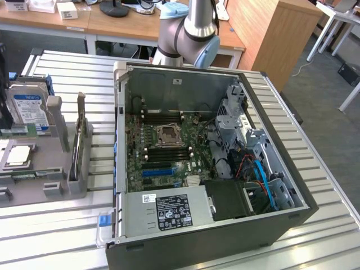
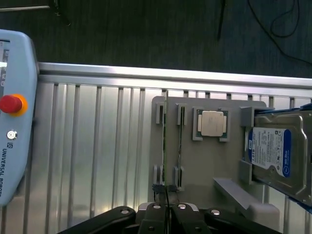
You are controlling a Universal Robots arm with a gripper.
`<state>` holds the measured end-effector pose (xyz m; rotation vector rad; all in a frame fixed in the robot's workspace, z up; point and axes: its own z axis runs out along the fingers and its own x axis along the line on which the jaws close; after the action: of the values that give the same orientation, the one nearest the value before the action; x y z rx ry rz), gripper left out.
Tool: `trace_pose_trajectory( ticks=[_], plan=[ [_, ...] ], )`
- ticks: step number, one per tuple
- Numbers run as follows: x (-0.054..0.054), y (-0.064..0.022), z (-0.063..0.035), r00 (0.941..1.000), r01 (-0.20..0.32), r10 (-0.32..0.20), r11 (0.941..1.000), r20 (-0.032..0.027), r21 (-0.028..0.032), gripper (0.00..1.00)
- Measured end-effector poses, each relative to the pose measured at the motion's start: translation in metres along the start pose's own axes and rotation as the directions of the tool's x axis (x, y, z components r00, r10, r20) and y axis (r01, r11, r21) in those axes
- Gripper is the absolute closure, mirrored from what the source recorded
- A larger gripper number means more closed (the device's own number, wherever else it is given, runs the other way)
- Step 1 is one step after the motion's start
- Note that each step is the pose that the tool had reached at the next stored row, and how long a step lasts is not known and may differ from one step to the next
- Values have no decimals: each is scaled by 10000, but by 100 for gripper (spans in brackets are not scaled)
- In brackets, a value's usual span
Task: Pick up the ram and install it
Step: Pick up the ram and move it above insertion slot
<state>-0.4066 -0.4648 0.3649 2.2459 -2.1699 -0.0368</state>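
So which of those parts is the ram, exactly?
Find the grey holder plate lying on the slatted table beside the open computer case. Above it, the ram is the long, thin green board held in the gripper. Unlike the square silver processor chip and the boxy blue-labelled drive, it is a narrow strip.

The arm (image 1: 188,34) was a silver tube with grey joints and pale blue caps, its gripper (image 2: 166,191) black linkage studded with silver screws.
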Motion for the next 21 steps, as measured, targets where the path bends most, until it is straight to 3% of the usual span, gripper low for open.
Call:
trace_pose_trajectory(
  ticks=[14,17,21],
  plan=[
    [-2,16,-524,10000,-7,7,10000,1,0,88],
    [-2,17,-584,10000,-7,7,10000,0,0,88],
    [-2,17,-590,10000,-7,7,10000,1,1,88]
  ],
)
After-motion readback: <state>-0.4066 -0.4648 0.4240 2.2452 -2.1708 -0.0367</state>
